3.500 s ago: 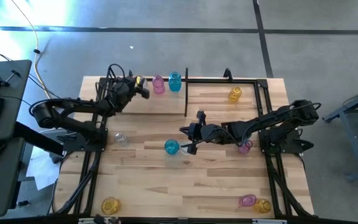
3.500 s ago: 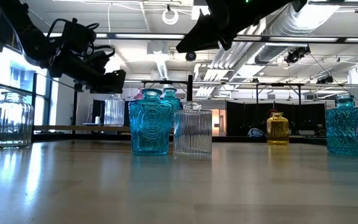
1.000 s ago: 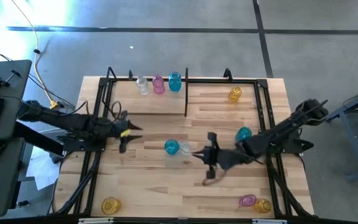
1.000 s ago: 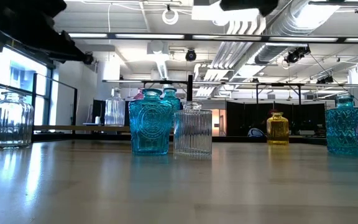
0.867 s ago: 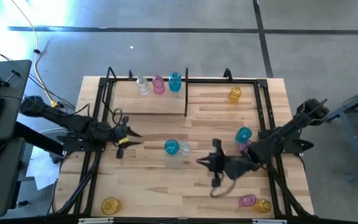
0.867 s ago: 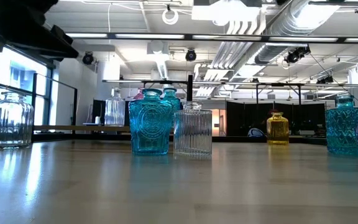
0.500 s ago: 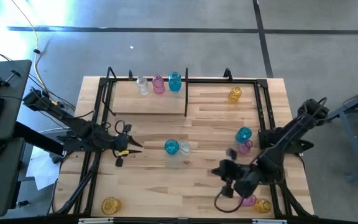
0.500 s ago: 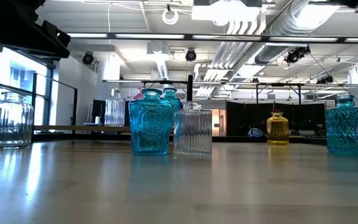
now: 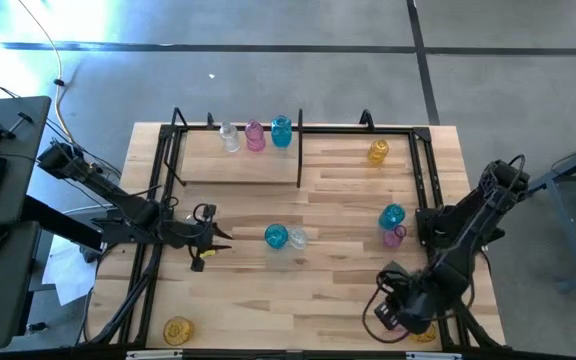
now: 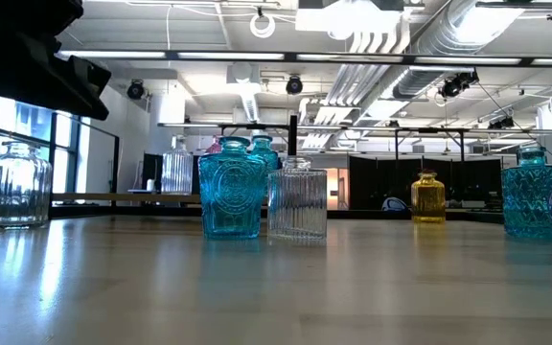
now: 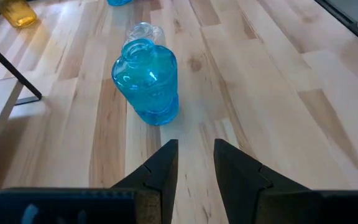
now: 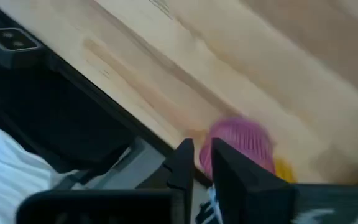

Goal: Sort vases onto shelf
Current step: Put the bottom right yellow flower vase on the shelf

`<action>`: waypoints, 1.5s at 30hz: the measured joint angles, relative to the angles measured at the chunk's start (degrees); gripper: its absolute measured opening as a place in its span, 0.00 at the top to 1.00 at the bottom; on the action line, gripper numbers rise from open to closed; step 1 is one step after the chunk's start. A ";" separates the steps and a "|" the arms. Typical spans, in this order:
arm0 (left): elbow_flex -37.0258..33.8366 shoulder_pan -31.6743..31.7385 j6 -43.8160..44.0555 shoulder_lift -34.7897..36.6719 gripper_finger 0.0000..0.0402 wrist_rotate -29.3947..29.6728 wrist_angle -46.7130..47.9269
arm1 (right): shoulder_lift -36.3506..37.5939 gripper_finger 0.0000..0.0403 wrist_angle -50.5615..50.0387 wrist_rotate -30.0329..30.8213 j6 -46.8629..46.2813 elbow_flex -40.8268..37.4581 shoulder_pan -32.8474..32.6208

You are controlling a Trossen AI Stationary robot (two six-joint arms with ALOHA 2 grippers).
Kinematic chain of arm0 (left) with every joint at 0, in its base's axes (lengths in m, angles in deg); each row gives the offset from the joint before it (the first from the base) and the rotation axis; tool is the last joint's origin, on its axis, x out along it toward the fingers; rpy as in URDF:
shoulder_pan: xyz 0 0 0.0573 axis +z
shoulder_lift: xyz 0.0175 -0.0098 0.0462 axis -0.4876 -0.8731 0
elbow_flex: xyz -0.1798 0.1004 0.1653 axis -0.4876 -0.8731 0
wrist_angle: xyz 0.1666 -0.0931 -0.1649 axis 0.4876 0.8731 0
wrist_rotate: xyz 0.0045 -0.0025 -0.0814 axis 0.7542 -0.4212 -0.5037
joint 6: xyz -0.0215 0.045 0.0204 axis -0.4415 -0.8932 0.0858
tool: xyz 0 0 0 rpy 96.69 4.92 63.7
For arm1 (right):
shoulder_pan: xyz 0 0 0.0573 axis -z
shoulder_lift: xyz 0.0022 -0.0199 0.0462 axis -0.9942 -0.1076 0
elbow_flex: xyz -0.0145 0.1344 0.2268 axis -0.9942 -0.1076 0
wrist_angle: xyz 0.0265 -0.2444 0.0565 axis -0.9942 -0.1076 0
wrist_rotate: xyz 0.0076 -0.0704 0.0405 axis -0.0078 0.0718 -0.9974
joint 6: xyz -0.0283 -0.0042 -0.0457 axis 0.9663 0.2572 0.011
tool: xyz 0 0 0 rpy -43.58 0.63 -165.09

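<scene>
In the middle of the table a teal vase (image 9: 276,236) (image 11: 146,81) stands upright, and a clear vase (image 9: 295,239) stands close beside it. My left gripper (image 9: 214,241) (image 11: 195,158) hangs just left of them. It points at the teal vase, open by a narrow gap, with nothing between its fingers. My right gripper (image 9: 392,311) (image 12: 202,163) hangs over the near right corner, tipped steeply down, with a thin gap between its fingers. It is just short of a pink vase (image 12: 241,145) and a yellow vase (image 9: 424,335). The shelf (image 9: 300,150) runs along the far edge.
On the shelf stand clear (image 9: 229,137), pink (image 9: 255,135) and teal (image 9: 281,131) vases; a yellow (image 9: 378,151) one stands on the table past its right end. A teal vase (image 9: 391,216) and a pink one (image 9: 396,236) stand at mid right. Another yellow vase (image 9: 177,329) is at the near left, and a clear jar (image 10: 12,184) at the left.
My right gripper has swung from the table's middle toward the near right corner. It has rolled over and tipped steeply down above the pink and yellow vases. My left gripper has moved a long way toward the near edge and a little down, closer to the teal vase. No vase has moved.
</scene>
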 joint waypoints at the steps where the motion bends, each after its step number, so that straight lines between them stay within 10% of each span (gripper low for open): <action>1: 0.00 0.00 0.00 -0.10 0.77 0.00 -0.21 | 0.00 0.89 -0.03 -0.77 -2.74 0.00 -0.66; 18: -9.60 0.05 -5.42 -0.08 0.77 0.88 -24.52 | -0.57 0.78 -1.64 -13.20 -27.59 0.00 -9.40; 45: -10.93 0.00 -4.00 -0.08 0.77 2.10 -26.35 | -5.38 0.61 -4.44 -18.99 -24.93 -0.07 -11.34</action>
